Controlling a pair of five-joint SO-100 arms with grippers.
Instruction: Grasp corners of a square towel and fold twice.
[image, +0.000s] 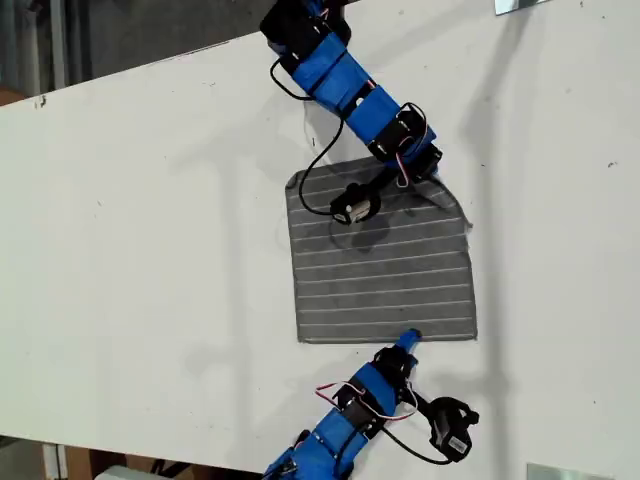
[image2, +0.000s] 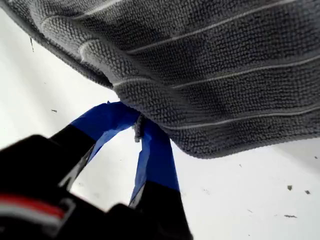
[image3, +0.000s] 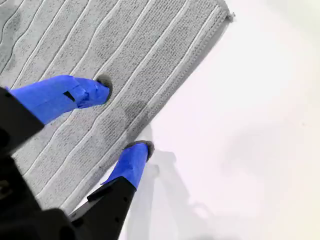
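Note:
The grey striped towel lies mostly flat on the white table. Its far corner towards the exterior view's right is raised off the table. My first gripper reaches in from the exterior view's top. It is shut on that raised part of the towel, and its blue fingertips meet with fabric pinched between them. My second gripper comes from the exterior view's bottom and hangs open across the towel's near edge. One finger is over the cloth and the other is over the table. A flat corner lies ahead of it.
The white table reaches well beyond the towel on every side. Its far edge runs along the exterior view's upper left. Small metal plates sit at that view's top right and bottom right. The first arm's camera and cable hang over the towel.

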